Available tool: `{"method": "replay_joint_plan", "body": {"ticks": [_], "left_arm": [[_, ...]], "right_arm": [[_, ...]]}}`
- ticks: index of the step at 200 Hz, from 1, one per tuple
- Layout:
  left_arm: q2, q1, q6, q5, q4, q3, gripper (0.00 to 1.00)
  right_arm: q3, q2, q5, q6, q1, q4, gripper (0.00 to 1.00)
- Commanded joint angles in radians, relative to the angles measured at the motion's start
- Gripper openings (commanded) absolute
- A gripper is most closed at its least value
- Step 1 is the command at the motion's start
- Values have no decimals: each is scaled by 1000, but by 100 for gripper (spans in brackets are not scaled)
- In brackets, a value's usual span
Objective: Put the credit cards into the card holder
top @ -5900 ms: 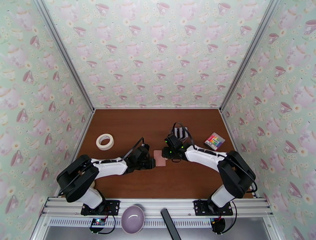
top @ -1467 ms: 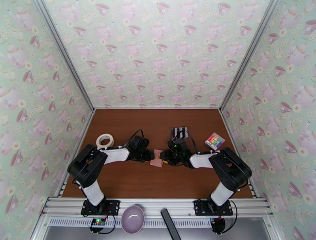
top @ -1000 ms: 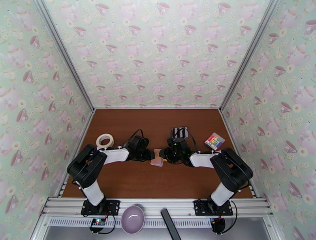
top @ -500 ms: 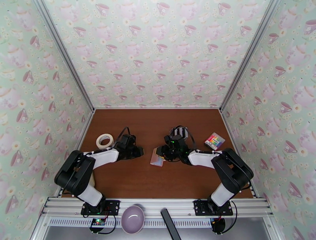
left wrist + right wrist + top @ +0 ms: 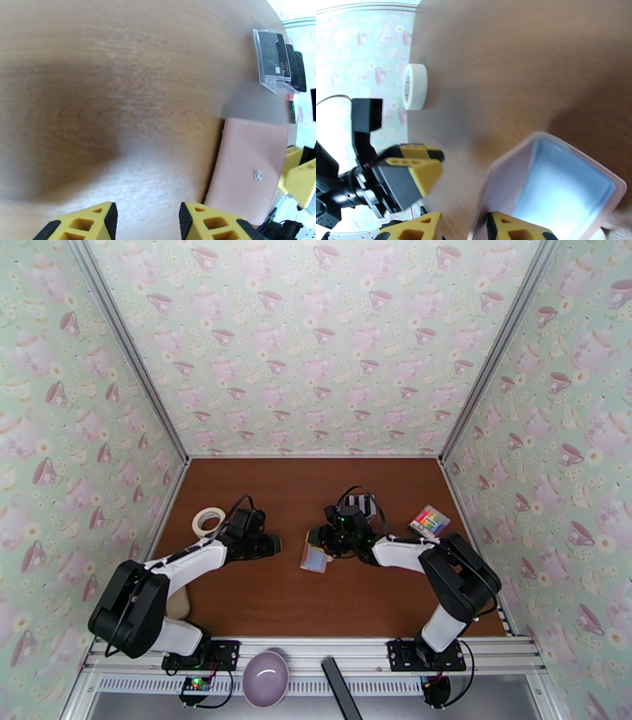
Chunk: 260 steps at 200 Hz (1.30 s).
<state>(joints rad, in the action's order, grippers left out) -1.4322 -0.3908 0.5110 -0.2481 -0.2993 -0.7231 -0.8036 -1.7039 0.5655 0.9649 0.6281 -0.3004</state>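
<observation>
The pink card holder (image 5: 314, 558) stands tilted up off the brown table, with one edge between the open fingers of my right gripper (image 5: 321, 541). In the right wrist view the card holder (image 5: 553, 185) is folded open, showing its pale blue inside, and its pink wall runs down between the fingers of the right gripper (image 5: 464, 227). My left gripper (image 5: 269, 545) hangs open to the left of it, apart from it. Seen from the left wrist, the left gripper (image 5: 146, 219) holds nothing and the card holder (image 5: 249, 169) shows its snap. The credit cards (image 5: 360, 505) stand in a clear rack (image 5: 278, 61) behind the right gripper.
A roll of white tape (image 5: 208, 520) lies at the left wall. By the right wall lies a colourful small box (image 5: 428, 520). A purple bowl (image 5: 265, 676) and a black bar (image 5: 340, 688) rest on the metal rail in front of the table.
My left gripper let go of the card holder and drew back to the left. The right gripper stayed at the holder, open, which now stands open with its bluish inside showing.
</observation>
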Motion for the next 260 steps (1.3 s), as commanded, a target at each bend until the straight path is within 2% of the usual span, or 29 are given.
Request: {"method": "replay_joint_plan", "body": {"ticks": [1, 65, 122, 192, 211, 260], "left_arm": [[46, 7, -22, 27, -52, -10, 48], [109, 10, -22, 28, -41, 51, 49], [147, 14, -45, 26, -39, 76, 50], [180, 18, -50, 2, 5, 120, 51], [176, 18, -49, -28, 26, 125, 51], [134, 12, -49, -55, 79, 125, 51]], "right_arm": [[-39, -32, 22, 20, 13, -33, 37], [-81, -65, 14, 37, 40, -30, 37], [-141, -53, -13, 22, 56, 45, 39], [-213, -140, -12, 15, 92, 83, 39], [-174, -72, -47, -6, 90, 102, 39], [-129, 199, -169, -121, 82, 372, 49]]}}
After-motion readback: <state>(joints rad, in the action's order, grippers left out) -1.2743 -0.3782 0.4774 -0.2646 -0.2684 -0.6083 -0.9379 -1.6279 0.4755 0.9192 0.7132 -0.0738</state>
